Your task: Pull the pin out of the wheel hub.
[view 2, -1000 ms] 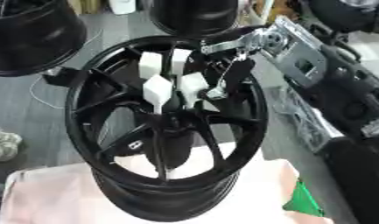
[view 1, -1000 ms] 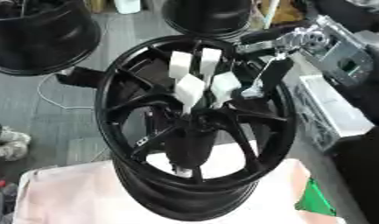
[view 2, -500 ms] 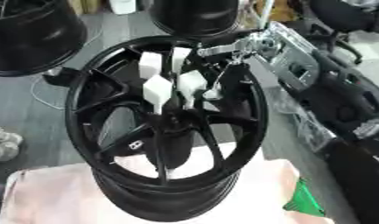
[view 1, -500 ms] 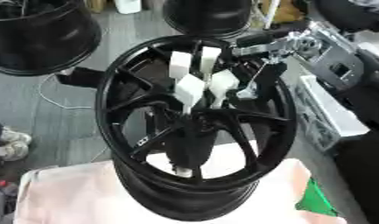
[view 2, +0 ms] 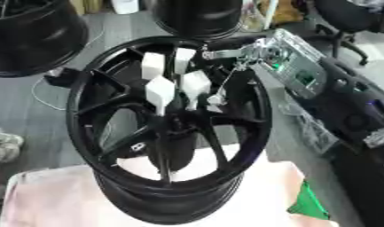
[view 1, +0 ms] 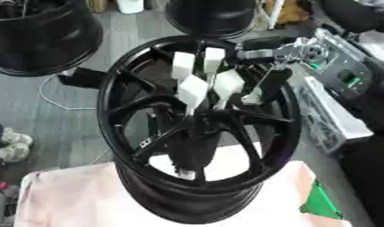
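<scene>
Reaching from the upper right, the right hand (view 1: 284,55) is hovering over the black wheel hub (view 1: 196,133) beside its white pins (view 1: 193,88); whether its fingers are apart or together cannot be told.

silver-jointed right hand (view 2: 241,55), silver forearm

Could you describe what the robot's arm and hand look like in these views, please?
Only the right arm shows: a silver metal forearm with a small green mark, running back into black casing. Its right hand is silver and black, with thin rods or cables trailing from it. The left hand is out of view.
</scene>
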Controlling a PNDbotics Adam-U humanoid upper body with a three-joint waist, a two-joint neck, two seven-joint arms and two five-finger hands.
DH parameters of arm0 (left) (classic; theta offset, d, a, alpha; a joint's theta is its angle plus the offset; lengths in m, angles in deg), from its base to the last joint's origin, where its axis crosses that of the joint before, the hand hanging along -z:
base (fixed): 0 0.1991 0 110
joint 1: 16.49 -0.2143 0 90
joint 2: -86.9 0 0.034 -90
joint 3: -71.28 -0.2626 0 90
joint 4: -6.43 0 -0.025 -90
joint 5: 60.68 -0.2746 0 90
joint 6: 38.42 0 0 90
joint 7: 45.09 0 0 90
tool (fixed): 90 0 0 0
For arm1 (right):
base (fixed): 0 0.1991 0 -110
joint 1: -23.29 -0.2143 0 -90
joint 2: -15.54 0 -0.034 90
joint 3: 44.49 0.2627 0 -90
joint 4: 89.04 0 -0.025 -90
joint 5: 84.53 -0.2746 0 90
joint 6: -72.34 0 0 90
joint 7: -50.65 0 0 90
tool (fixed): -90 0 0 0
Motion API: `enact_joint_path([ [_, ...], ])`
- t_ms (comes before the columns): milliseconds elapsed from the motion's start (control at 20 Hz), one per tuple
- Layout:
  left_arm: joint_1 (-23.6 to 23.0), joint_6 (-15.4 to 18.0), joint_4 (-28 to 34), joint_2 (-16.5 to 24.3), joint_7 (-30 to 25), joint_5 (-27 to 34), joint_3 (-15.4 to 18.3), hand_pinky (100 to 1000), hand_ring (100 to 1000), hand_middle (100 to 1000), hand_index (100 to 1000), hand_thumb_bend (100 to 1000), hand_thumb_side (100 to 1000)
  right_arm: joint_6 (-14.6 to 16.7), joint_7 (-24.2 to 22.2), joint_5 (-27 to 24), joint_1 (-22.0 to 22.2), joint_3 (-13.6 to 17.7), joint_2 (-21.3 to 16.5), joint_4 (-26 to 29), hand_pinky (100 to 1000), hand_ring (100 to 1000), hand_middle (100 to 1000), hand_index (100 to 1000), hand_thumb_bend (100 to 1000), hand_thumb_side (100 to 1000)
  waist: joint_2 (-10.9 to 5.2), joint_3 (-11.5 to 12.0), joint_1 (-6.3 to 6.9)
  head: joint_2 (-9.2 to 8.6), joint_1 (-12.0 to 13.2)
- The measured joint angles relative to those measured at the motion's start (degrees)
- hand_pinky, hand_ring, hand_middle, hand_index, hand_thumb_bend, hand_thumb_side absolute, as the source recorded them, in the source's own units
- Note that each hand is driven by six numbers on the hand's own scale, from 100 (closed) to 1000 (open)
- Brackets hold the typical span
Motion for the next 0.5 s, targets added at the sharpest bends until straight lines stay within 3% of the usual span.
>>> enact_joint_path([
  [50, 0.0, 0.0, 0.0, 0.0, 0.0, 0.0, 0.0, 631, 687, 652, 741, 100, 1000, 0.0, 0.2, 0.0, 0.0, 0.0, -0.1, 0.0, 211, 284, 408, 515, 132, 178, 0.00, 0.0, 0.00, 0.00, 0.0],
  [500, 0.0, -0.1, 0.0, 0.0, 0.1, 0.0, 0.0, 631, 688, 652, 741, 100, 1000, -1.1, 4.9, -4.5, -2.8, 3.7, -2.2, 2.4, 212, 285, 409, 518, 125, 164, -0.05, -0.4, -0.35, 0.00, 0.0],
])
